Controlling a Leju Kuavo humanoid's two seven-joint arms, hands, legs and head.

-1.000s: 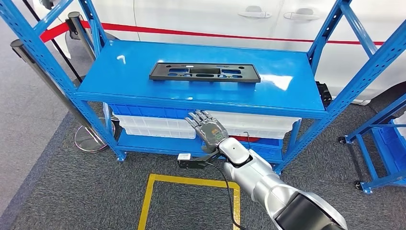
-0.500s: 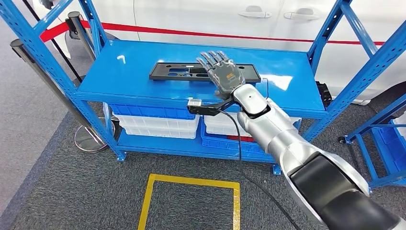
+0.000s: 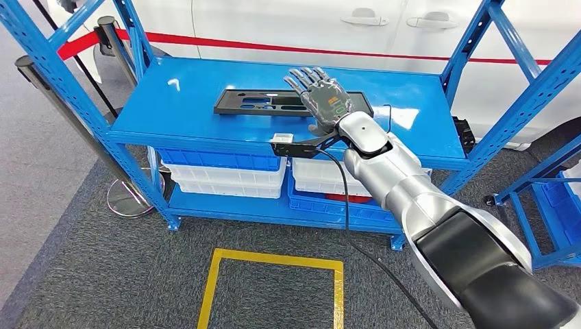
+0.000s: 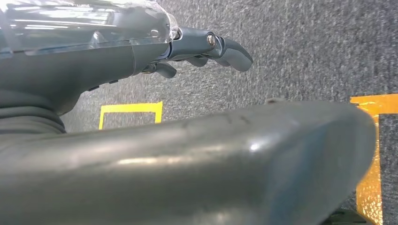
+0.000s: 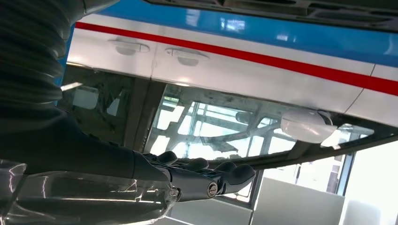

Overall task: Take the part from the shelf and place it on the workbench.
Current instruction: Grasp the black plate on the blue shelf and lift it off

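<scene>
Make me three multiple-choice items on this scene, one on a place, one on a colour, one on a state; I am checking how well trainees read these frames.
1. Where does the black part lie?
A. On the top board of the shelf
B. In a lower bin
C. On the floor

2. What colour is the square marked on the floor?
A. Red
B. Yellow
C. White

3. How is the right hand?
A. Gripping the part
B. Curled into a fist
C. Spread over the part, holding nothing

Answers: 1 A, the part lies flat on the blue top board; 2 B, the floor outline is yellow; 3 C, the fingers are apart with nothing in them.
</scene>
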